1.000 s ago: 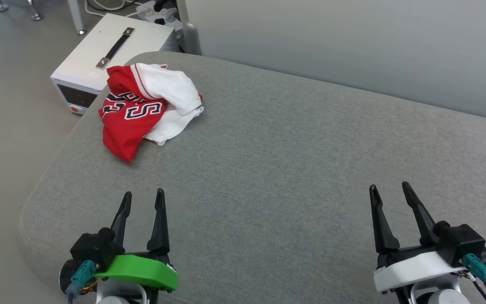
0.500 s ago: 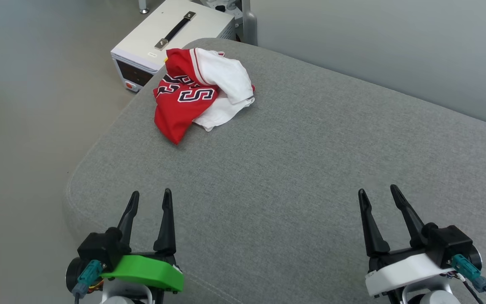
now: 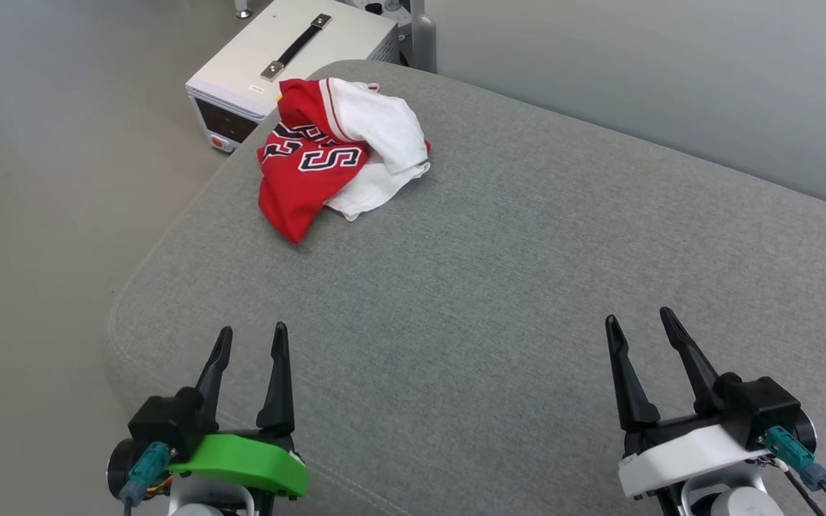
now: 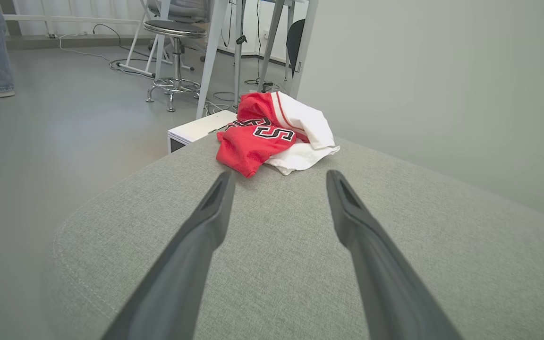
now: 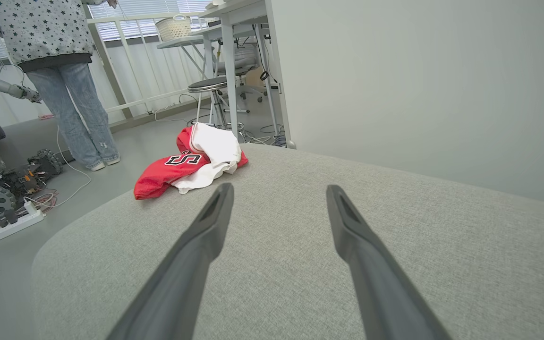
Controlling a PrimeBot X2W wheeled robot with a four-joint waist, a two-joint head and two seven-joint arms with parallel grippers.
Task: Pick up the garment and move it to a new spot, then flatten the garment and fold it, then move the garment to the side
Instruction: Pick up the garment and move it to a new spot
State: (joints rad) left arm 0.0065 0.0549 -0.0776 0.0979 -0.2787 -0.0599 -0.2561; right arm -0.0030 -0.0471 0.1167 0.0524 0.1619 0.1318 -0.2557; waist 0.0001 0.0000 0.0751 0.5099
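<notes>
Right wrist view: person [image 5: 71, 104] beyond garment [image 5: 173, 172].

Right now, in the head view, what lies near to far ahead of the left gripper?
left gripper → bare grey cushion → crumpled garment → white box with a black handle

Garment [image 3: 334, 158] on the far left corner of a padded bench [image 3: 499, 287], box [image 3: 291, 64] on the floor just behind that corner, wall [image 3: 635, 72] behind the bench, left gripper [image 3: 252, 330] and right gripper [image 3: 637, 315] above its near edge, well apart from the garment and each other
</notes>
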